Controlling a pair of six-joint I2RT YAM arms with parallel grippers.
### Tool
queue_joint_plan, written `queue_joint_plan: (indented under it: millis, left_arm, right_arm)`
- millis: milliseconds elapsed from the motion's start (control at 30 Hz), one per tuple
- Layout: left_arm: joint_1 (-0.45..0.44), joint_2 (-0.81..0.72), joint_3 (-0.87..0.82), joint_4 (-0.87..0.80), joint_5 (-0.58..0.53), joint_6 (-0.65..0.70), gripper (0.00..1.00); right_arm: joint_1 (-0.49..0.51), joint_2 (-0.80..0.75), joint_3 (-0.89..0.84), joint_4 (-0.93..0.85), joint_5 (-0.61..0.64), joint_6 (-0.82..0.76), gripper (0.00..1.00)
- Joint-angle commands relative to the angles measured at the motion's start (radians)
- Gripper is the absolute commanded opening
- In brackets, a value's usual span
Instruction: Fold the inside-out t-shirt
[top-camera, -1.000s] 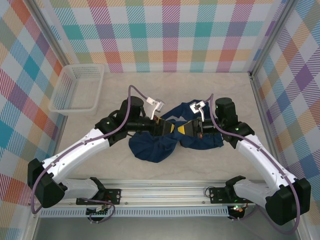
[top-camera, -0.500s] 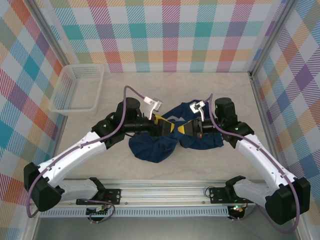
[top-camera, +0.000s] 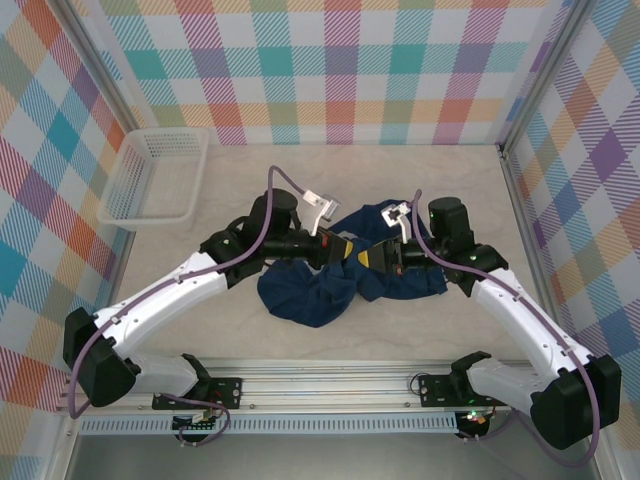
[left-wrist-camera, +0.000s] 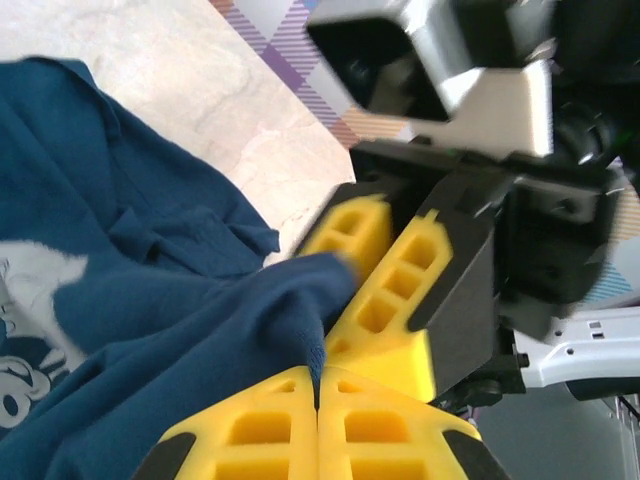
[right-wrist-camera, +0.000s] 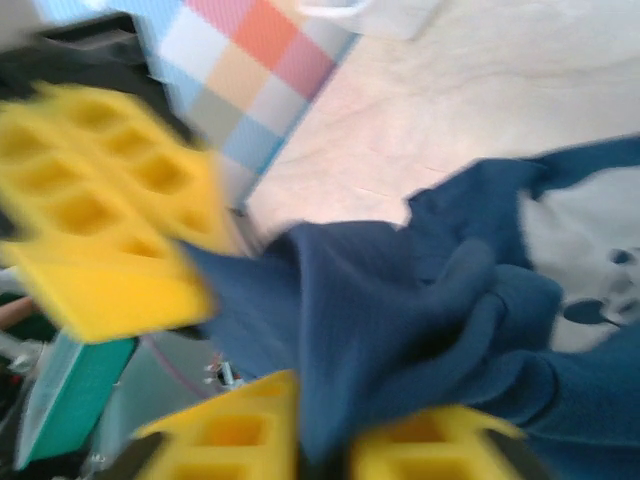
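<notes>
**Now: navy tee bunched mid-table, both sets of fingers meeting over its top**

Right, the inside-out t-shirt (top-camera: 300, 295) sits in a crumpled heap at the middle of the table (top-camera: 240, 185), nothing flat about it. Its near edge bulges in a rounded lobe toward the arm bases. Its right part runs under the right arm.

Room all round. There is bare table behind the heap up to the checked back wall (top-camera: 340, 70), and a bare strip in front down to the metal rail (top-camera: 330, 375). There is open surface on the left too. The white mesh basket (top-camera: 165, 135) is well apart in the far left corner, tight against the side wall. On the right the gap to the side wall is narrower.

The fingers next. The left fingers (left-wrist-camera: 322, 425) are pressed together, with a raised fold of navy cloth pinched in the seam between them. They sit at the top of the heap, tip to tip with the other pair. The right fingers (top-camera: 368, 258) show a narrow gap, and cloth fills it in the right wrist view. Whether they bite on that cloth or merely straddle it, I cannot tell. A pale print shows on the fabric below them.
</notes>
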Motion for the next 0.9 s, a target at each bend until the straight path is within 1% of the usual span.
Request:
queue_joint_plan:
  millis: [0, 33, 67, 267, 367, 433, 500, 667, 733, 767, 800, 867]
  left_arm:
    - [-0.003, -0.067, 0.061, 0.005, -0.013, 0.027, 0.0]
    - [-0.002, -0.068, 0.076, 0.006, -0.005, 0.033, 0.0]
    - [-0.003, -0.062, 0.093, -0.03, -0.002, 0.038, 0.0]
    - [-0.001, -0.048, 0.145, -0.08, 0.014, 0.056, 0.0]
    - [-0.001, -0.046, 0.149, -0.102, -0.019, 0.057, 0.0]
    - [-0.002, -0.043, 0.152, -0.106, -0.027, 0.051, 0.0]
    - [0.0, -0.039, 0.151, -0.101, -0.012, 0.044, 0.0]
    - [-0.001, -0.037, 0.145, -0.089, 0.004, 0.037, 0.0]
    - [0.0, -0.033, 0.145, -0.091, 0.008, 0.037, 0.0]
    - [-0.001, -0.03, 0.144, -0.09, 0.007, 0.036, 0.0]
    - [0.0, -0.029, 0.142, -0.09, 0.006, 0.035, 0.0]
    - [-0.001, -0.032, 0.14, -0.087, -0.003, 0.032, 0.0]
  right_arm:
    - [-0.002, -0.039, 0.021, -0.072, 0.154, -0.055, 0.34]
    - [0.002, -0.057, 0.021, -0.063, 0.156, -0.062, 0.37]
    - [0.006, -0.076, 0.022, -0.054, 0.156, -0.072, 0.4]
    - [0.037, -0.169, 0.016, -0.026, 0.125, -0.154, 0.49]
    - [0.073, -0.201, -0.008, 0.026, 0.075, -0.17, 0.54]
    - [0.097, -0.213, -0.02, 0.057, 0.065, -0.168, 0.56]
    - [0.126, -0.204, -0.024, 0.081, 0.091, -0.166, 0.58]
    - [0.179, -0.105, 0.007, 0.143, 0.15, -0.157, 0.6]
    - [0.19, -0.069, 0.021, 0.17, 0.147, -0.152, 0.56]
    - [0.195, -0.054, 0.027, 0.189, 0.148, -0.144, 0.5]
    - [0.197, -0.041, 0.03, 0.201, 0.149, -0.137, 0.44]
    - [0.197, -0.021, 0.037, 0.206, 0.147, -0.13, 0.23]
